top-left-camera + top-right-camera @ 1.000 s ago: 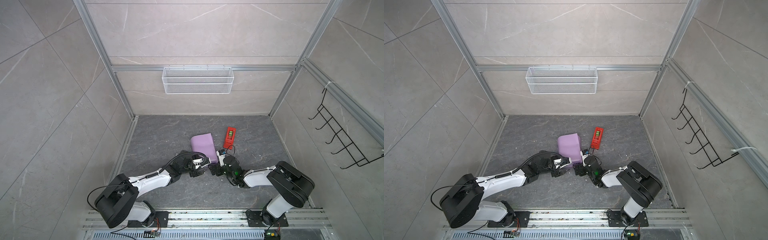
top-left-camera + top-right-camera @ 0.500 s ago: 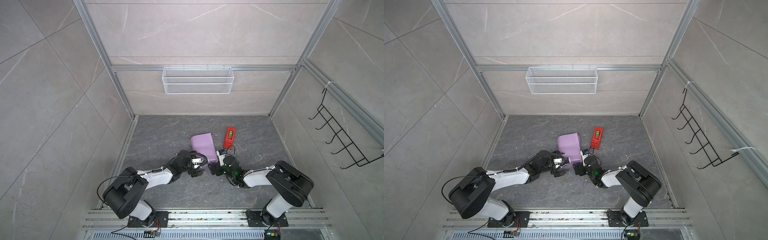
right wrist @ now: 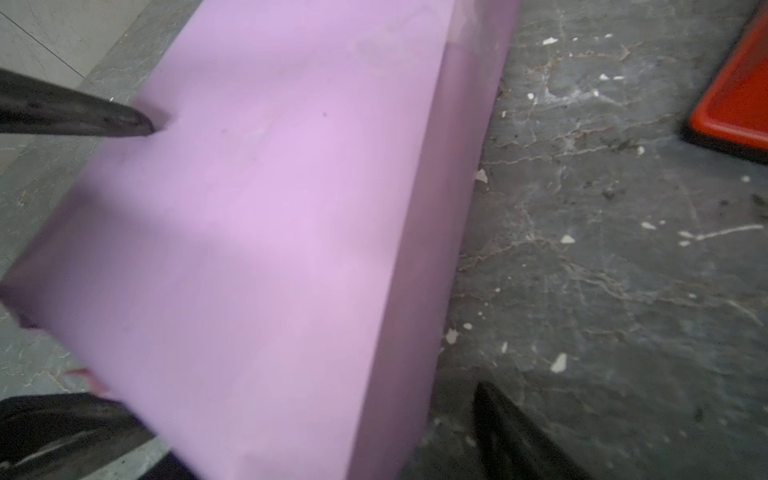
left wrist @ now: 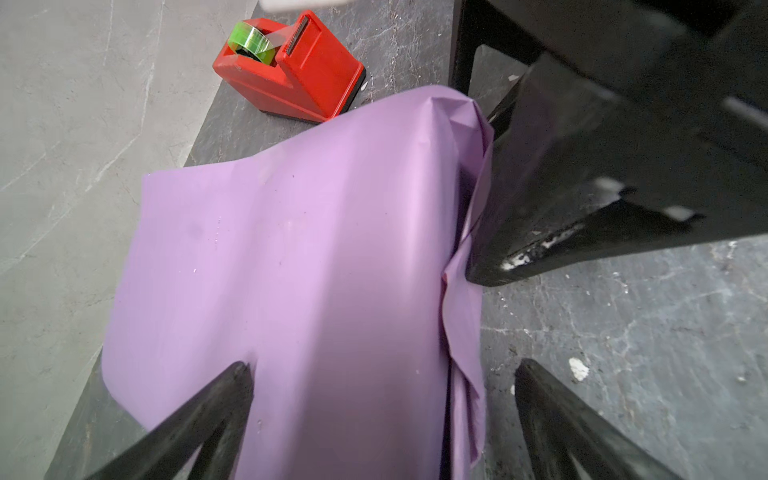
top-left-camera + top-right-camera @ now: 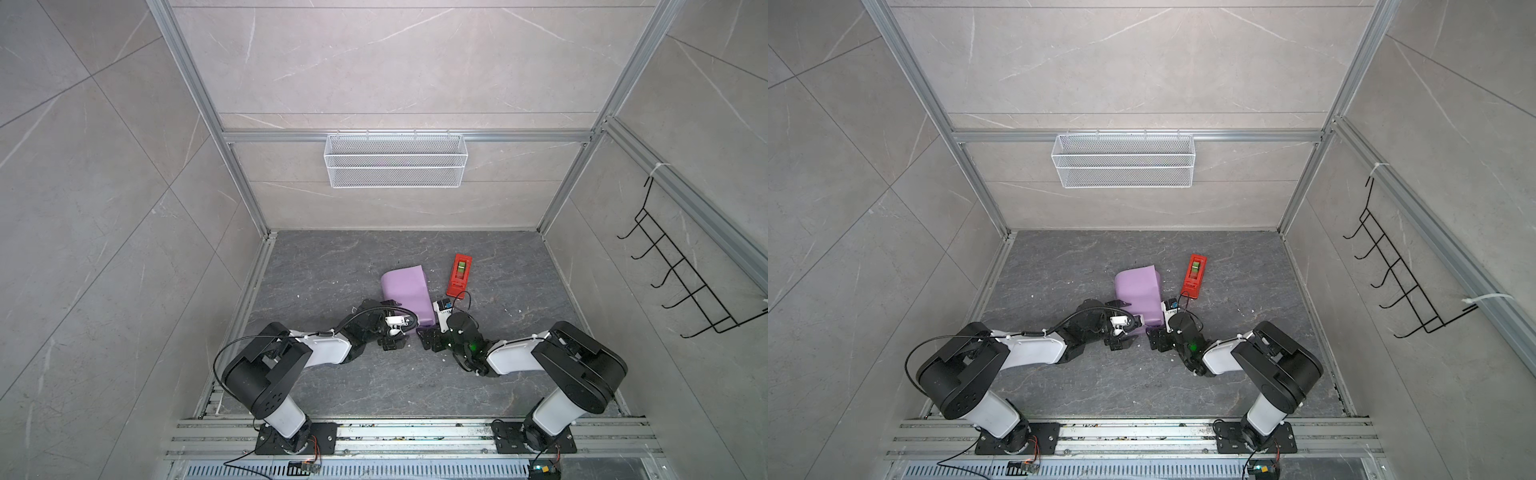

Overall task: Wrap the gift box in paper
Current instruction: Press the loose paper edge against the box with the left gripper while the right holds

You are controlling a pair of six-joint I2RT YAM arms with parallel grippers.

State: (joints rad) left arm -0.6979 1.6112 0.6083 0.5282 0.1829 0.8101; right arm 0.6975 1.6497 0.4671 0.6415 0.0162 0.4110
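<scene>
Spreads the left claw [image 5: 392, 343] to full width within the last second. Grips nothing now, with one fingertip [image 4: 220, 399] merely resting on the lilac top of the paper [image 5: 405, 291]. Keeps the right claw [image 5: 430, 338] wide too, straddling the near end of the covered shape, clamping nothing, one tip at the loose fold along the side.

Probably marks the end of a folding stroke. With the sheet draped over top and sides and no claw pinning it, seems to leave taping, or tucking the crumpled end flap, as the next job — and a risk of the paper springing back meanwhile.

Hides the gift box entirely beneath the sheet, mid-tabletop [image 5: 332, 270], near the red tape dispenser [image 5: 459, 272], with a strip of bare surface between.

Counted — one sheet of paper, one box presumed under it, one tape dispenser carrying one green roll [image 4: 253, 39], two arms, two claws, one white wire basket [image 5: 395, 166] on the back wall, one black hook rack [image 5: 685, 286] on the side wall.
</scene>
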